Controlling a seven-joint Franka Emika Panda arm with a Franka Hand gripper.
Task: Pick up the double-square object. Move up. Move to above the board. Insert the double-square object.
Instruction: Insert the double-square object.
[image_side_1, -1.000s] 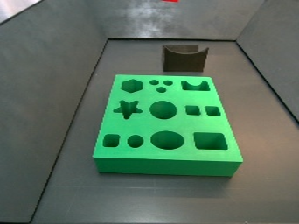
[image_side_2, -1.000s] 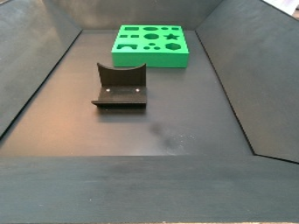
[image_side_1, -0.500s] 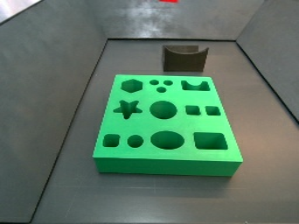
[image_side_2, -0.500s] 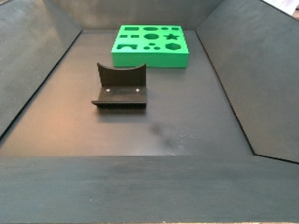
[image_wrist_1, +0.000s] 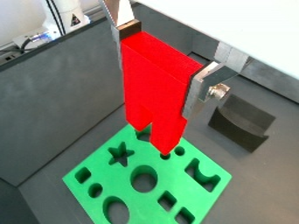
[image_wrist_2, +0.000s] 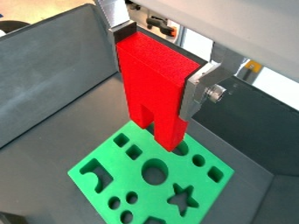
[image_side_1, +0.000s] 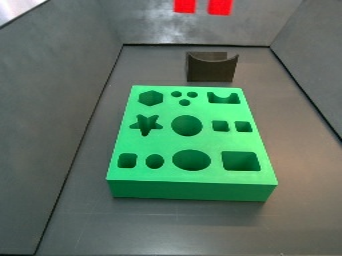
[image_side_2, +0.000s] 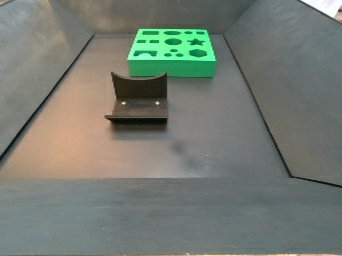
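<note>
A dark grey tray with sloping walls (image_side_2: 40, 95) fills both side views, its floor matte and scuffed in places. On that floor lies the board (image_side_1: 189, 138) — a flat bright green block cut with a star, a hexagon, circles, squares and an oval — and it shows in the side view (image_side_2: 174, 52) at the far end of the tray. A little apart from the board stands the fixture (image_side_2: 136, 100), a dark L-shaped bracket on its base plate; it also appears behind the board (image_side_1: 210, 66) and beyond the board's corner in a wrist view (image_wrist_1: 246, 120).

The gripper (image_wrist_2: 159, 66) hangs well above the board. In both wrist views its two flat silver fingers (image_wrist_1: 212, 80) are clamped on the upper part of the double-square object (image_wrist_1: 156, 86), one plate pressed to each opposite side face. The red block hangs upright between them, its body running down past the fingertips and its two square prongs, split by a slot, pointing down toward the green surface (image_wrist_2: 152, 171). The prongs are clear of the board, not touching it.

In a side view only the two red prong tips (image_side_1: 202, 6) show at the top edge — high over the tray's far end. The gripper itself is out of that picture.
</note>
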